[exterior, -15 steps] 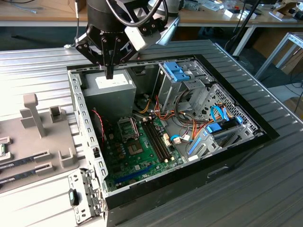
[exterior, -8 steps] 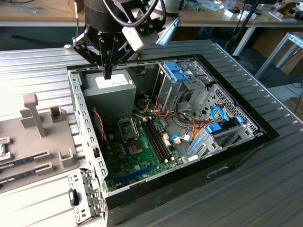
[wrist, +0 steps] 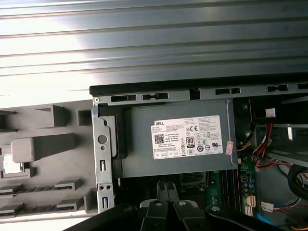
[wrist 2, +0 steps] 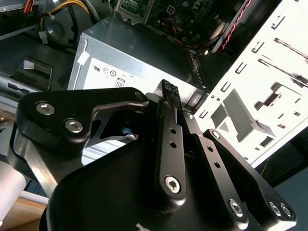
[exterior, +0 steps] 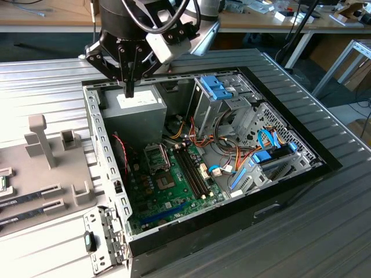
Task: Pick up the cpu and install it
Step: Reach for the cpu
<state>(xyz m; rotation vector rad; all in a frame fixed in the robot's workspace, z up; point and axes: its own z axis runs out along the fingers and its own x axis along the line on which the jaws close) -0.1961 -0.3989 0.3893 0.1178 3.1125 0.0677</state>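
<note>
The cpu lies in a recess of the grey fixture tray at the exterior view's far left edge; in the first wrist view it is a pale square. My gripper hangs over the back left corner of the open computer case, above the grey power supply. Its black fingers point down, pressed together with nothing seen between them, in both wrist views. The black socket frame sits on the green motherboard, lower in the case than my gripper.
Long dark memory sticks rest in slots of the fixture tray. Blue drive brackets and coloured cables crowd the case toward the exterior view's right. Ribbed metal table surrounds the case. Desks and table legs stand behind.
</note>
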